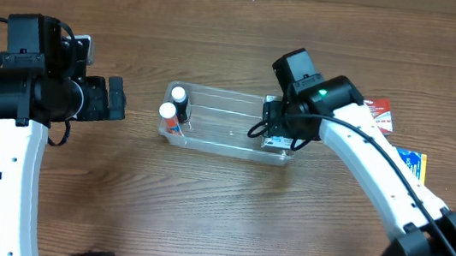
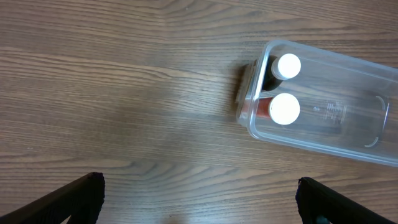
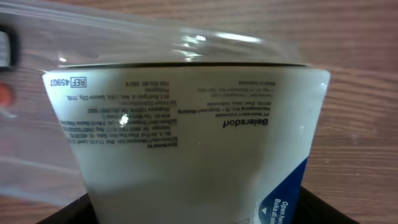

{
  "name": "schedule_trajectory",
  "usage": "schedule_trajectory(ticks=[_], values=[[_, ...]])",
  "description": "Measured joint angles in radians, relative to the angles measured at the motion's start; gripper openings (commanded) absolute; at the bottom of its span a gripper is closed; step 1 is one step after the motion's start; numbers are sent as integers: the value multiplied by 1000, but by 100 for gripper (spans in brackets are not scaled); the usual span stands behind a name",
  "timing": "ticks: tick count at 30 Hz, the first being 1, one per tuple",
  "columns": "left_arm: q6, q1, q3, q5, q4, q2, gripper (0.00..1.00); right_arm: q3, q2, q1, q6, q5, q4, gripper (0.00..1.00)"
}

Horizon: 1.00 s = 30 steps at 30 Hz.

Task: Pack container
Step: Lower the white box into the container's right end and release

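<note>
The clear container lies in the middle of the table, with two white-capped bottles standing at its left end. My right gripper is opening around a white box with small print and a blue corner, over the container's right end; the container's clear wall shows behind the box. My left gripper is open and empty, left of the container. In the left wrist view its fingers are wide apart above bare wood, with the container and both bottle caps at the upper right.
A red-and-white packet and a blue-and-yellow box lie on the table to the right of the container, partly under my right arm.
</note>
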Motion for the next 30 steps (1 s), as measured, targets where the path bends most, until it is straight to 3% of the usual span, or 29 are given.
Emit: schedule_trajectory(ticks=[7,10,14,23,27,28,30], values=[[0,0,0,0,0,0,100,0,89,0,21,0,13,80],[0,0,0,0,0,0,100,0,89,0,25,-2,17,89],[0,0,0,0,0,0,100,0,89,0,26,-3,20,89],[0,0,0,0,0,0,100,5,89,0,25,8,26,77],[0,0,0,0,-1,0,100,100,66,0,26,43,-29,69],[0,0,0,0,-1,0,100,122,42,0,26,55,-41,70],[0,0,0,0,0,0,100,166,-54,-6,53,103,-90,83]])
